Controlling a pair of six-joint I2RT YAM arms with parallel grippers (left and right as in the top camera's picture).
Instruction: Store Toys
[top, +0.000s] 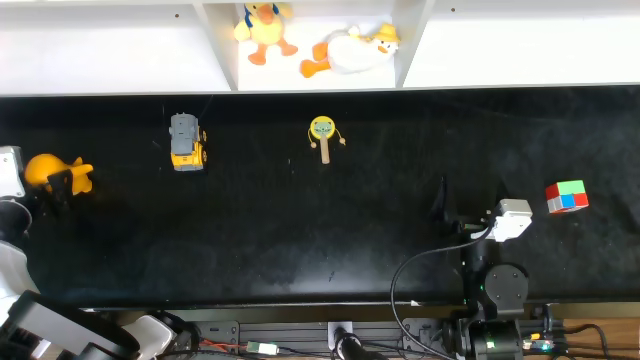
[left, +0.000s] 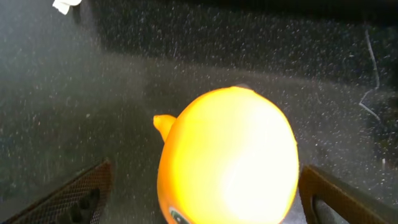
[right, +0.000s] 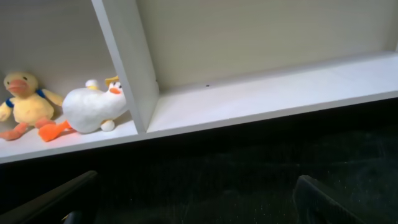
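Note:
An orange round toy (top: 52, 170) with a small tail lies at the table's far left. My left gripper (top: 58, 188) is over it. In the left wrist view the orange toy (left: 227, 158) sits between the open left gripper (left: 205, 208), with a gap at each finger. A yellow and grey toy truck (top: 186, 141), a small rattle (top: 323, 133) and a colour cube (top: 566, 196) lie on the black table. My right gripper (top: 441, 203) stands open and holds nothing; the right gripper (right: 193, 211) faces the shelf.
A white shelf (top: 110, 60) runs along the table's far edge. Its middle compartment holds a yellow duck plush (top: 263, 28) and a white duck plush (top: 350, 50), also the yellow duck (right: 25, 102) and white duck (right: 90, 109). A divider (right: 127, 62) separates compartments.

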